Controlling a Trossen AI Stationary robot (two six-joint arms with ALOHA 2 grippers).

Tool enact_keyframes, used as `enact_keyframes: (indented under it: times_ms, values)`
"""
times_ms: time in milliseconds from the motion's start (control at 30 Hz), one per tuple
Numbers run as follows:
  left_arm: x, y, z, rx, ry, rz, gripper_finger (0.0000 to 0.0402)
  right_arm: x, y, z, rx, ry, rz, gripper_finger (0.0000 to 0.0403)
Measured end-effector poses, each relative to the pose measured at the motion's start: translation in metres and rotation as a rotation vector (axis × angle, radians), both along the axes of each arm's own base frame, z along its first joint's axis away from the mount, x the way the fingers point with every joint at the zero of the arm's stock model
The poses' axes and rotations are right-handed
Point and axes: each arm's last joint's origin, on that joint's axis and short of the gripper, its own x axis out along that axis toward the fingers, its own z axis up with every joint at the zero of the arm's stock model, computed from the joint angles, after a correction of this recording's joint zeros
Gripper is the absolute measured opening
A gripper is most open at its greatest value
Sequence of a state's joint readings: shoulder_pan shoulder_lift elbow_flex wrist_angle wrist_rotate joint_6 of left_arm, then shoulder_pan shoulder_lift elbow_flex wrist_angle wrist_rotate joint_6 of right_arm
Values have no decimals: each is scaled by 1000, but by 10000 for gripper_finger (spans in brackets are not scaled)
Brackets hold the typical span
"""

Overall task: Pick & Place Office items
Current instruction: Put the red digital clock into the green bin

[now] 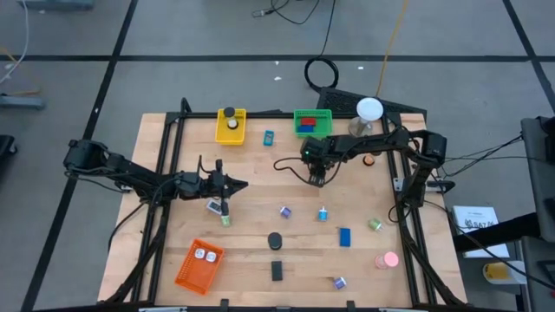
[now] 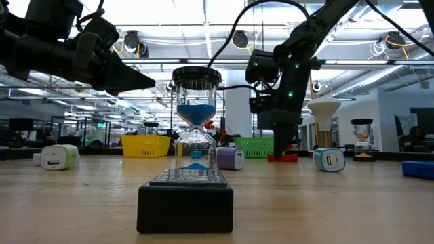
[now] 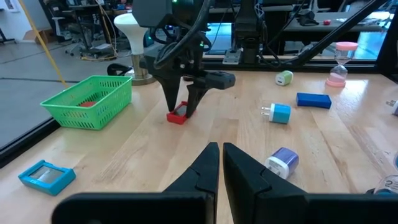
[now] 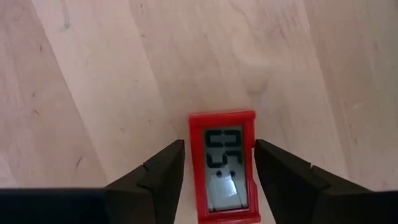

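A small red timer with a grey display (image 4: 224,165) lies flat on the wooden table, right of the middle; it also shows in the left wrist view (image 3: 177,117). My right gripper (image 4: 219,168) points steeply down over it, open, one finger (image 4: 158,171) on each long side of the timer and close to it. The high view shows this gripper (image 1: 316,178) just below the green basket (image 1: 312,122). My left gripper (image 1: 238,185) hovers shut and empty above the table's left half, its fingers (image 3: 205,171) pointing toward the timer.
Yellow basket (image 1: 231,126) at the back, orange basket (image 1: 199,264) near left. Loose pieces lie nearer: blue block (image 1: 345,236), black disc (image 1: 275,240), black block (image 1: 277,270), pink piece (image 1: 387,259), purple and white charger plug. A white funnel-shaped piece on a stand (image 1: 370,109) is at the back right.
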State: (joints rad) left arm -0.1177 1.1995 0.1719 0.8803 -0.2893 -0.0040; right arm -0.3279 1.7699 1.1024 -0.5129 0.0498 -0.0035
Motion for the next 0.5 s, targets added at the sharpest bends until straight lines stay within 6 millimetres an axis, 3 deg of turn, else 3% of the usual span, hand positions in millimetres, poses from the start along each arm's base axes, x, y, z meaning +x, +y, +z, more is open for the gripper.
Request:
enact_keyframes:
  times_ms: [200, 500]
  values:
    - [0, 0, 0, 0, 0, 0, 26, -4, 1, -5, 0, 10, 11, 197]
    - [0, 0, 0, 0, 0, 0, 26, -7, -3, -7, 3, 19, 3, 128]
